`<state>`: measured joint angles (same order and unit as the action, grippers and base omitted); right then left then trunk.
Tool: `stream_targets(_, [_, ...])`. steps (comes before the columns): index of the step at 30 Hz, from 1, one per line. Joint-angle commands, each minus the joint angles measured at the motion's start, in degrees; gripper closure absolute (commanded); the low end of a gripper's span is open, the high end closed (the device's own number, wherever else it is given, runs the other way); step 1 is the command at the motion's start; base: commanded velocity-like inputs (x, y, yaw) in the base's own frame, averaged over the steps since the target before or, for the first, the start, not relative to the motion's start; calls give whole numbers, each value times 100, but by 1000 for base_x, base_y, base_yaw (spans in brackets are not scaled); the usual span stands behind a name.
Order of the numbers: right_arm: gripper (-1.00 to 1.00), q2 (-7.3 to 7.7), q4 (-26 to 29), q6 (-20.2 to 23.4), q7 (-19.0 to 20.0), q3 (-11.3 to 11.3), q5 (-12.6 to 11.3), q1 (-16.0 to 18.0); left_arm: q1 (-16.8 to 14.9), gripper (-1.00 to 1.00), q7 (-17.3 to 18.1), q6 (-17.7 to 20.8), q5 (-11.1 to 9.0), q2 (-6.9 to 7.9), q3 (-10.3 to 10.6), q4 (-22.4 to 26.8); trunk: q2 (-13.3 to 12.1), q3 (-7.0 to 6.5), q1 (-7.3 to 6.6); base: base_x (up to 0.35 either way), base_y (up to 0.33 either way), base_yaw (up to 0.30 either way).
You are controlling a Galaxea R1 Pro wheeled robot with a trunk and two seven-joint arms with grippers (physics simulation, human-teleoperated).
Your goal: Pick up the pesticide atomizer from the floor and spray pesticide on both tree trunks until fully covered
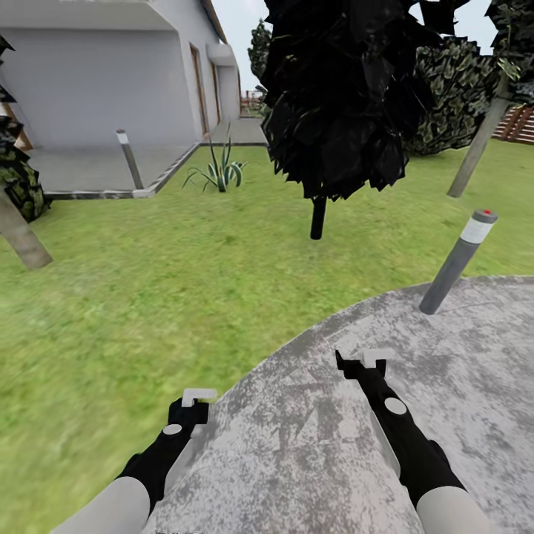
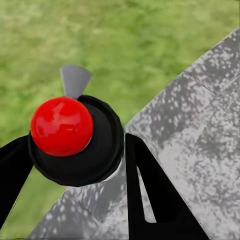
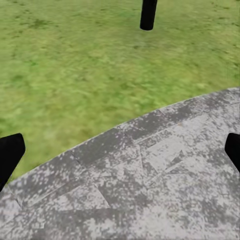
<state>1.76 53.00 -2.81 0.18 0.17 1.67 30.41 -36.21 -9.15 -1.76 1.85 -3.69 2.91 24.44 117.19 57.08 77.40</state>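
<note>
Head view, grey bollard lamp [image 1: 456,261] on paved circle [image 1: 475,415], dark-crowned shrub [image 1: 337,96] ahead

lawn [image 1: 148,297] left | paved circle [image 1: 415,415] right | bollard [image 1: 456,261] on circle's edge

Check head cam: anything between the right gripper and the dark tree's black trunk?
Nothing solid. Head view shows bare paving, then open grass, between the right gripper and the trunk.

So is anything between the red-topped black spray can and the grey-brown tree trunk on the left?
Nothing visible: only green grass lies between the red-topped black spray can in the left gripper and that grey-brown trunk.
</note>
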Motion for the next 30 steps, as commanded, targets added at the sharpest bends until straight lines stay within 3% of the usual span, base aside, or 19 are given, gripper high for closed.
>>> stream_targets(1, [-100,0,0,0,0,0,0,0,0,100,1,0,0,0,-1,0,-42,-22,-23,0,0,261])
stream_targets(16, [-100,0,-2,0,0,0,0,0,0,100,1,0,1,0,0,0,-643,-346,-352,0,0,263])
stream_targets(24, [-100,0,0,0,0,0,0,0,5,100,1,-4,12,-16,30,139,-643,-386,-352,7,0,242])
stream_targets(30, [-100,0,0,0,0,0,0,0,9,100,1,0,0,-16,20,312,-643,-421,-352,226,70,222])
